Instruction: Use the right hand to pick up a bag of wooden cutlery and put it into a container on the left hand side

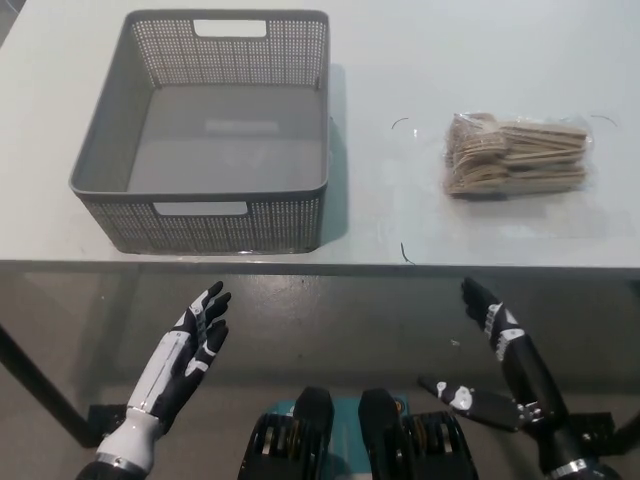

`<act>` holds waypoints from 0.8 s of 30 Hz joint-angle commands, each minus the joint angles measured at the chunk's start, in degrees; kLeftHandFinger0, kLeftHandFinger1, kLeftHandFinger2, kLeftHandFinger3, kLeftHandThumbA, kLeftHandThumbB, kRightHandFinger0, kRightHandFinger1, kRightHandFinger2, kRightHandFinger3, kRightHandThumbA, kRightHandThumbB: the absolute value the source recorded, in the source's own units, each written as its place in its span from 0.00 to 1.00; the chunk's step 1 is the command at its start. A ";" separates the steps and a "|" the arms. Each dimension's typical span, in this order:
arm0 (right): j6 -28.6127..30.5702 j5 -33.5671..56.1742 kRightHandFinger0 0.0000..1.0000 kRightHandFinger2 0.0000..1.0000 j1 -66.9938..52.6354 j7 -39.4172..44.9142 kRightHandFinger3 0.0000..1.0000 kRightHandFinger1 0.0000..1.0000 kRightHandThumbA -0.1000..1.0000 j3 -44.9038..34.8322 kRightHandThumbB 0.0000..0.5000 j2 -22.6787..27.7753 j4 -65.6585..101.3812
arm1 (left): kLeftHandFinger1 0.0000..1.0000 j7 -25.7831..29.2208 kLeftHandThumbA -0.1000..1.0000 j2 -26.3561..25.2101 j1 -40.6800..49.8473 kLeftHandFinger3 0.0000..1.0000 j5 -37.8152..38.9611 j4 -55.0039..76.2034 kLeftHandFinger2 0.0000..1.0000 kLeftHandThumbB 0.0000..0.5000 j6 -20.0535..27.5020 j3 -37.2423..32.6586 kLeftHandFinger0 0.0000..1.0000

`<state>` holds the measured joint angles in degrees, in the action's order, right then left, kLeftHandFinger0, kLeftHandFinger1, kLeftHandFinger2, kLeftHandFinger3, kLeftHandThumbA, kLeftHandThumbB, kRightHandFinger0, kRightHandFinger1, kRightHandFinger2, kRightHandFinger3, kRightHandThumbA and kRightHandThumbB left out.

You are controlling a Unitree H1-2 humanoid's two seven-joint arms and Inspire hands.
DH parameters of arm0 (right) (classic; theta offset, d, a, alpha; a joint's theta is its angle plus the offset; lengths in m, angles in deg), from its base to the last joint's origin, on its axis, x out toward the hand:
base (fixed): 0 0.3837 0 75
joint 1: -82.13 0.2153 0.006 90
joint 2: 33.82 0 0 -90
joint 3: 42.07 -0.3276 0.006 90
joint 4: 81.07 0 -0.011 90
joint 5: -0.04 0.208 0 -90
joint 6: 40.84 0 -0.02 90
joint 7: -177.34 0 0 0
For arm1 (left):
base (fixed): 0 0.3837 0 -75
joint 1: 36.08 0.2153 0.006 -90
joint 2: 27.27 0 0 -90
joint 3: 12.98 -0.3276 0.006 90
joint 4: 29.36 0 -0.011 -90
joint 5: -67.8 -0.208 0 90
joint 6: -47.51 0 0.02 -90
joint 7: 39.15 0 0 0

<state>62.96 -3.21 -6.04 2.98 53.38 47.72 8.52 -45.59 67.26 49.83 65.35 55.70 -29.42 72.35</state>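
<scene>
A pale grey-white surface (480, 40) fills the upper half of the frame, smooth and matt, running out past the left, top and right borders. Its front edge (350, 266) crosses the whole width as a straight, thin band just below the middle. Under that edge lies the floor (330, 320), a dull grey-brown that looks faintly glossy, though the view down there is dim and it may only be blur. A dark slanted leg (40, 385) cuts across the lower left. A small pale speck (455, 343) sits on the floor right of centre. The light is even and diffuse, bright above, dimmer below, with soft shadows
</scene>
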 commanded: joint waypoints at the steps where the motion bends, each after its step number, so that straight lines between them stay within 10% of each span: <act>1: 0.97 -4.18 1.00 1.00 0.72 -2.47 1.00 1.00 0.98 -2.30 0.38 1.38 6.20 | 1.00 -1.06 0.94 -0.77 -0.69 1.00 0.13 1.24 1.00 0.18 3.08 0.01 1.00; 13: -13.25 -15.85 1.00 1.00 9.09 -0.28 1.00 1.00 1.00 -7.53 0.80 10.89 17.90 | 1.00 -1.56 0.99 -0.87 -0.41 1.00 0.36 0.99 1.00 0.26 4.01 0.03 1.00; 24: -25.22 -18.60 1.00 1.00 28.52 7.82 1.00 1.00 1.00 -5.86 1.00 23.10 11.96 | 1.00 -2.01 0.95 -0.89 0.22 1.00 1.03 1.19 1.00 0.26 3.26 0.24 1.00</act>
<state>43.99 -19.09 14.61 6.11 46.48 66.48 22.42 -46.75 67.01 50.31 65.50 55.69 -27.69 72.27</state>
